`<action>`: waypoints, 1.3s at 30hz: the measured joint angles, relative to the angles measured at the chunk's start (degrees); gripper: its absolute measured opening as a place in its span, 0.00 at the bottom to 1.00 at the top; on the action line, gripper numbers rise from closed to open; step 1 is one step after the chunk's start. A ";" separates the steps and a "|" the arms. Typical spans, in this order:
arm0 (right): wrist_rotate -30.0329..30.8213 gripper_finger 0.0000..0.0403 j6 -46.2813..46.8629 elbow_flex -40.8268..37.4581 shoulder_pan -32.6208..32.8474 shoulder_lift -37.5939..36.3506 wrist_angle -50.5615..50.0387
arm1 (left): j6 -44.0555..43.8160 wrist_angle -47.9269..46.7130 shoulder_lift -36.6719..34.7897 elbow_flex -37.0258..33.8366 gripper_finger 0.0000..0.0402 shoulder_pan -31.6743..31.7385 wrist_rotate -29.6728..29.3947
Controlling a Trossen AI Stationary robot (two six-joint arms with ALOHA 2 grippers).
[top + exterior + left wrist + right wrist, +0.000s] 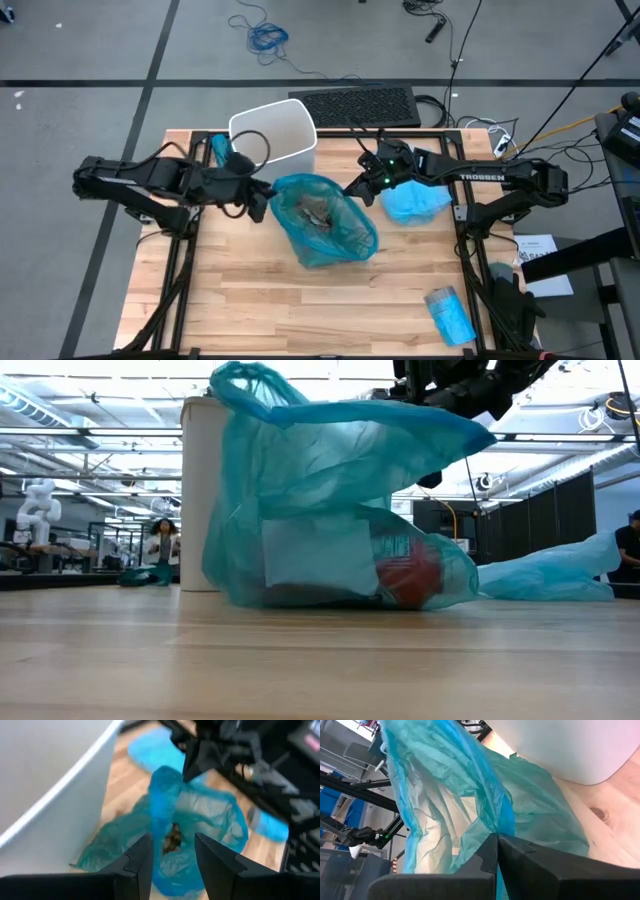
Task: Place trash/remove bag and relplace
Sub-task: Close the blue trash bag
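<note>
translucent teal bag (322, 222) slumped, trash (405, 572) inside, possibly bottle

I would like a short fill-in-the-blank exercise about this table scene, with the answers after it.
1. The filled blue bag sits on the ___ table.
2. The right gripper is ___ on the bag's edge.
3. The left gripper has its fingers ___.
4. The white bin stands ___ the bag.

Answers: wooden; shut; open; outside

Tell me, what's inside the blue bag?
Through the blue bag you can see a red-and-white labelled bottle, a white packet and brown paper wads. Anything buried underneath them is hidden.
</note>
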 joint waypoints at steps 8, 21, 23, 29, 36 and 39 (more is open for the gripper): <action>-1.30 0.00 -0.73 0.00 -0.22 0.00 0.02 | -9.75 0.19 -2.06 0.00 0.35 -7.98 -9.32; -11.17 0.00 -0.04 0.02 -3.33 -0.07 3.50 | -52.71 14.53 10.18 -10.38 0.35 -27.60 -40.18; -12.46 0.00 -0.49 0.02 -4.05 -0.07 3.30 | -55.87 18.63 14.35 -10.75 0.35 -27.64 -41.73; -15.58 0.00 -2.96 0.02 -5.73 -0.07 2.90 | -67.77 28.09 27.13 -10.80 0.35 -27.47 -41.58; -18.68 0.00 -4.37 0.02 -7.95 -0.09 2.62 | -71.40 31.39 30.15 -9.49 0.35 -29.42 -43.91; -19.99 0.00 -4.83 0.02 -8.91 -0.23 2.78 | -71.47 31.27 29.93 -9.49 0.35 -30.23 -44.64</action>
